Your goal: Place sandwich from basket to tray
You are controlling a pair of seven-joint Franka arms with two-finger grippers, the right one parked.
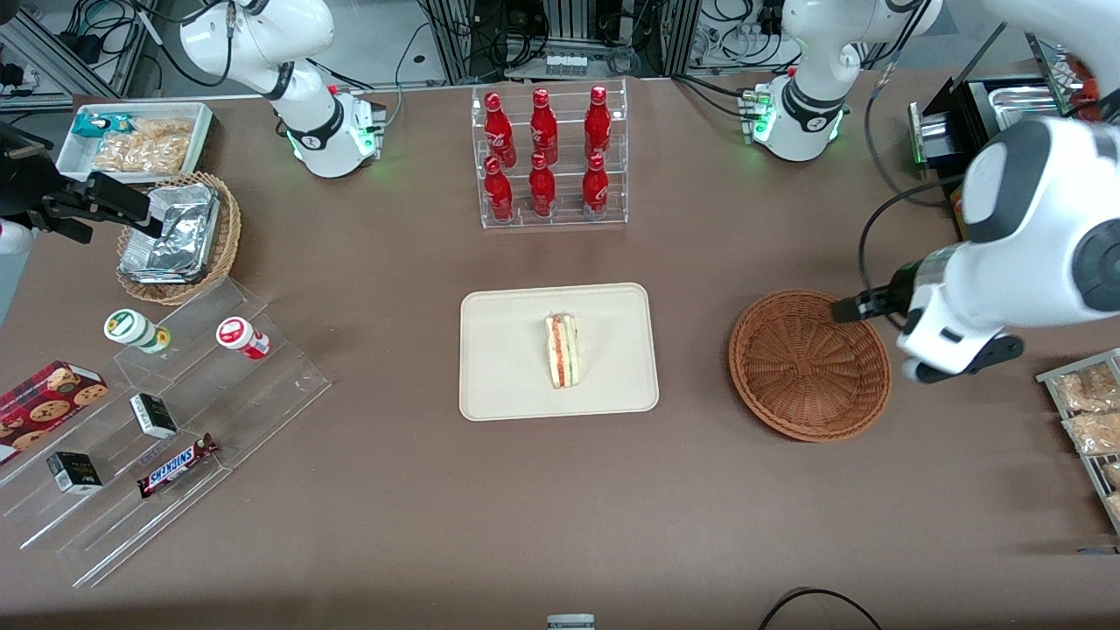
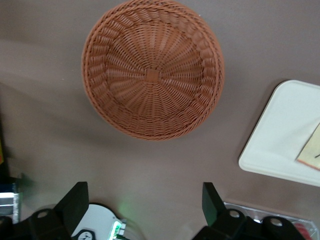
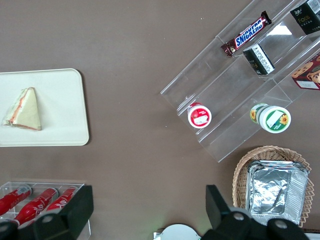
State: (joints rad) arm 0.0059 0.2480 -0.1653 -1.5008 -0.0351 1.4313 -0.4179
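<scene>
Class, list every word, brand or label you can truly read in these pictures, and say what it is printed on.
"SNICKERS": on the chocolate bar on the clear stepped stand.
Bottles, round tubs, black boxes, cookie box: print unreadable.
Sandwich, tray, basket: no text.
Gripper, open above the table: no text.

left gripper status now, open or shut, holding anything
Left gripper: open and empty, raised above the table beside the basket. The sandwich lies on the tray.
</scene>
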